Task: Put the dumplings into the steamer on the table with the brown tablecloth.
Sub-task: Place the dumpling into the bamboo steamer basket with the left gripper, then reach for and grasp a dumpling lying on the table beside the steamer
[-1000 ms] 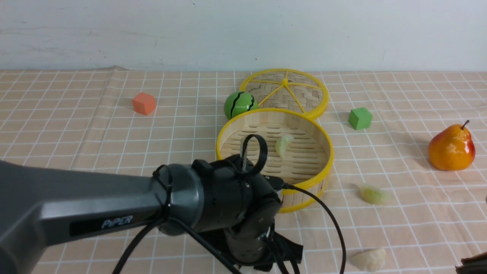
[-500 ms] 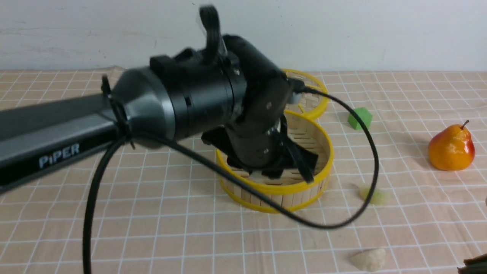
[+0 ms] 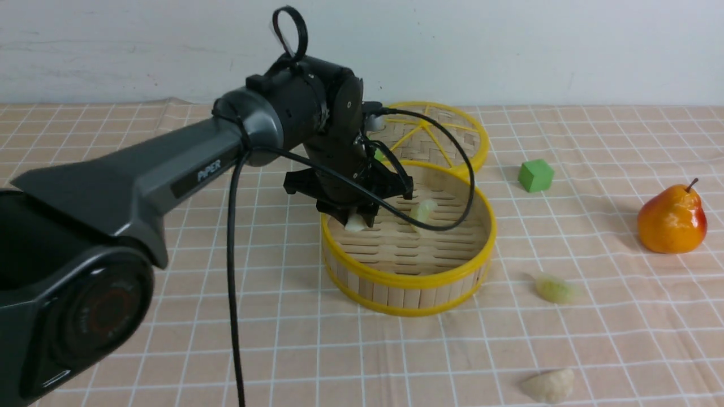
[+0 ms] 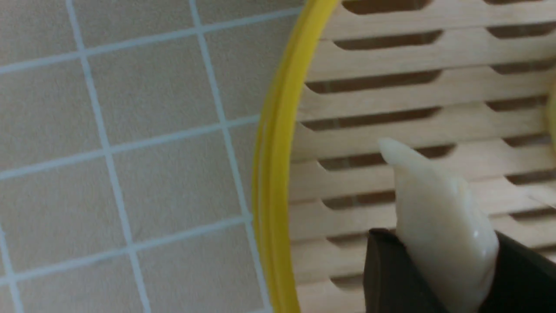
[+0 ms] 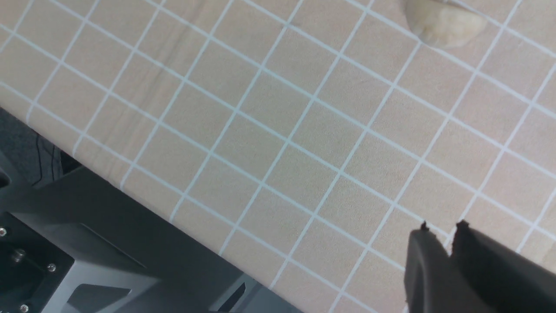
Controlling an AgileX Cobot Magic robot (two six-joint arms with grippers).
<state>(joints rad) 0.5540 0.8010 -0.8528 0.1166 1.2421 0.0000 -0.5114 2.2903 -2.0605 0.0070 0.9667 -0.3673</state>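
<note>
Advanced left gripper (image 3: 357,219) pinches cream dumpling (image 4: 438,208) inside rim of steamer (image 3: 407,281); right gripper (image 5: 442,227) partly open

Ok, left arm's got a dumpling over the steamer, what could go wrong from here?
The left gripper holds the white dumpling just inside the steamer rim; released here it might bounce out. The arm's cable hangs low over the basket near the green dumpling and could snag the rim on withdrawal.

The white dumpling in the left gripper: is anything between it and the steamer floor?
Nothing visible. The left gripper holds the white dumpling inside the steamer, over bare slats; the green dumpling lies apart.
</note>
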